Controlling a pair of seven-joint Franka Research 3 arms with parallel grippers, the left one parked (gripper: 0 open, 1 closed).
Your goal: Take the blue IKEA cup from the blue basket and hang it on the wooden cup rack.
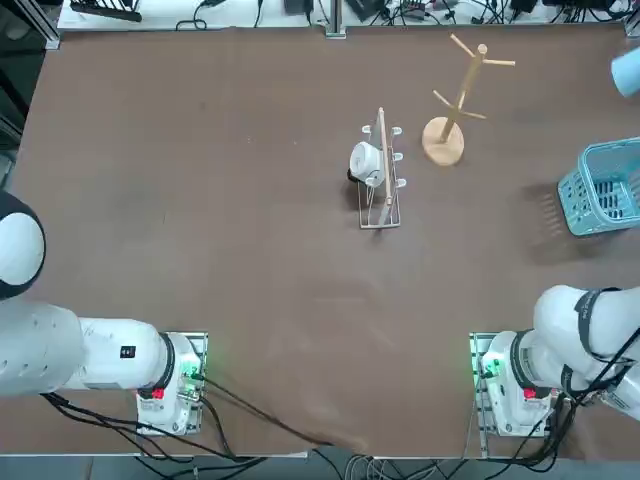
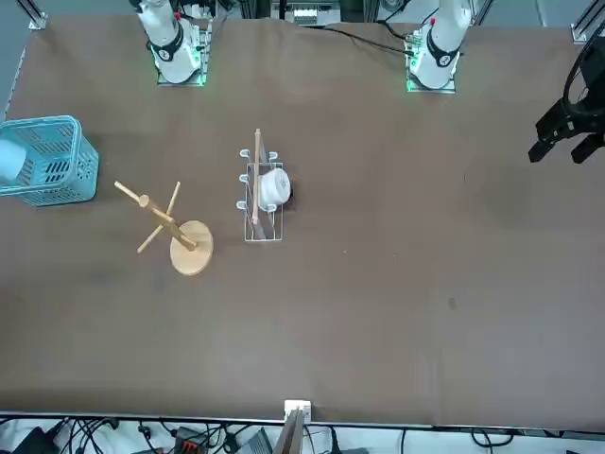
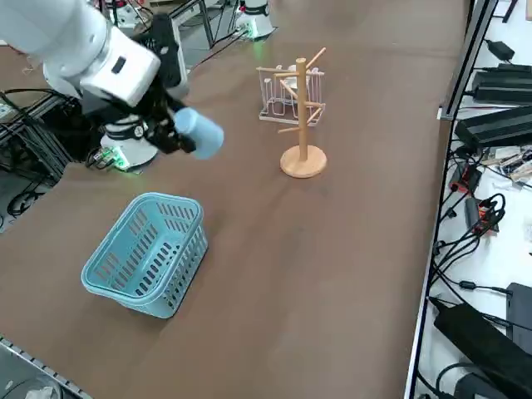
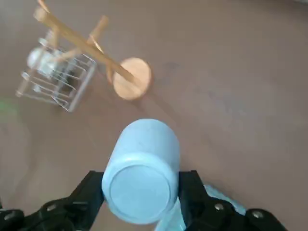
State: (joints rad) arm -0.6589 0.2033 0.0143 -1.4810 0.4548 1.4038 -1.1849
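Blue cup: The small blue cup [image 4: 147, 139] is up off the table, out of the blue basket [image 3: 145, 249] and in the grip of the right gripper [image 4: 141, 190].
Gripper: Its two black fingers are closed on the cup's sides, one on each side, in the wrist view.
Way to the rack: The wooden cup rack [image 1: 464, 95] lies to the left of the held cup, across a stretch of table, so the coming carry looks to be mainly leftward. How far it must also go near or far is harder to judge with the cup raised.
Cup's long axis: Tipped well over rather than upright, its closed bottom turned back toward the wrist camera. The handle is not to be made out, so I cannot say which way it points.
Pegs: They slant out from the pole on several sides. The handle's opening will probably have to be lined up with one peg tip, then slid along it.
Basket: On the right side of the table, to the right of the rack and nearer the robot's bases.
Arm: The right arm [image 3: 108, 62] has the cup, and the rack stands on its half of the table.
Wire rack: The low wire rack [image 2: 264, 203] with a white cup [image 2: 275, 188] stands left of the wooden one; swinging too far left could bring the arm over it.
Step in hand: Probably the carry, with the hanging still to do.
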